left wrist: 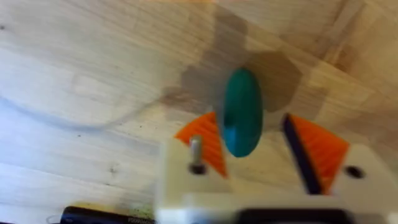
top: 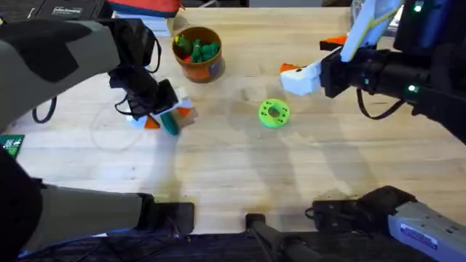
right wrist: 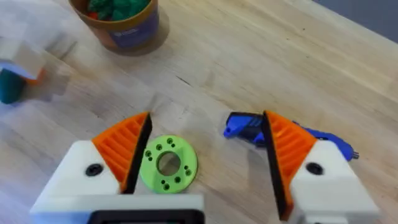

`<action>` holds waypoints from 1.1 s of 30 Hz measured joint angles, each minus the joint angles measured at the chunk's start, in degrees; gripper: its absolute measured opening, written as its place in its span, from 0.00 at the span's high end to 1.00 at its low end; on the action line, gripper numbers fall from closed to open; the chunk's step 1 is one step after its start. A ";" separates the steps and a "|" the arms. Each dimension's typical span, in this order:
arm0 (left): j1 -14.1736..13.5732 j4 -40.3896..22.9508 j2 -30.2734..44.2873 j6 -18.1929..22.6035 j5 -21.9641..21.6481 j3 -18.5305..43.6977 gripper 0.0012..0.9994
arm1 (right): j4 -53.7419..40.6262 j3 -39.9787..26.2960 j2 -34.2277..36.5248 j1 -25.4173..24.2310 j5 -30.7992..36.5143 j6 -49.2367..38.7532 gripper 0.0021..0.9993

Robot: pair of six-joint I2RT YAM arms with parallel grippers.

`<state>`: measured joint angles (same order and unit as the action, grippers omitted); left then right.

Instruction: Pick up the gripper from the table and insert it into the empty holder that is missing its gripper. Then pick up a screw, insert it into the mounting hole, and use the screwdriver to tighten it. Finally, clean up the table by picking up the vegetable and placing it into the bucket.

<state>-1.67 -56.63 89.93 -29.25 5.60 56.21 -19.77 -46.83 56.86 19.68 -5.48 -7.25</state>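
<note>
My left gripper [top: 169, 116] is open around the dark green vegetable [top: 170, 125], left of the table's middle. In the left wrist view the vegetable [left wrist: 241, 112] stands between the orange pads [left wrist: 202, 142], still on the wood. The orange-brown bucket [top: 197, 51] with toy vegetables stands behind and to the right of it; the bucket [right wrist: 121, 22] also appears in the right wrist view. My right gripper [top: 291, 76] hangs open over the table, with the blue screwdriver [right wrist: 249, 127] lying under its fingers [right wrist: 289, 146]. The screw, holder and loose gripper are out of view.
A lime-green disc with holes [top: 274, 113] lies mid-table, just under the right gripper's fingers [right wrist: 166, 163]. The orange and white part [top: 333, 41] at the back right is the right gripper. Dark arm bases [top: 349, 215] line the front edge.
</note>
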 joint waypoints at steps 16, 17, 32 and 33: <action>-0.02 -9.76 -0.37 -2.23 -0.72 2.90 0.99 | 0.02 0.00 0.00 0.00 0.02 -0.02 0.01; 0.00 -11.56 -0.38 -1.99 -0.72 4.44 0.99 | -0.01 0.00 0.00 0.00 0.02 -0.04 0.01; -1.14 -6.43 -2.25 1.70 3.62 28.33 0.99 | 0.02 0.00 0.00 0.00 0.02 -0.48 0.01; -1.64 -4.15 -2.10 1.76 3.89 28.33 0.99 | 0.00 0.00 0.00 0.00 0.04 -0.48 0.00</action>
<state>-3.31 -60.78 87.83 -27.49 9.50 84.53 -19.77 -46.83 56.86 19.68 -5.43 -7.73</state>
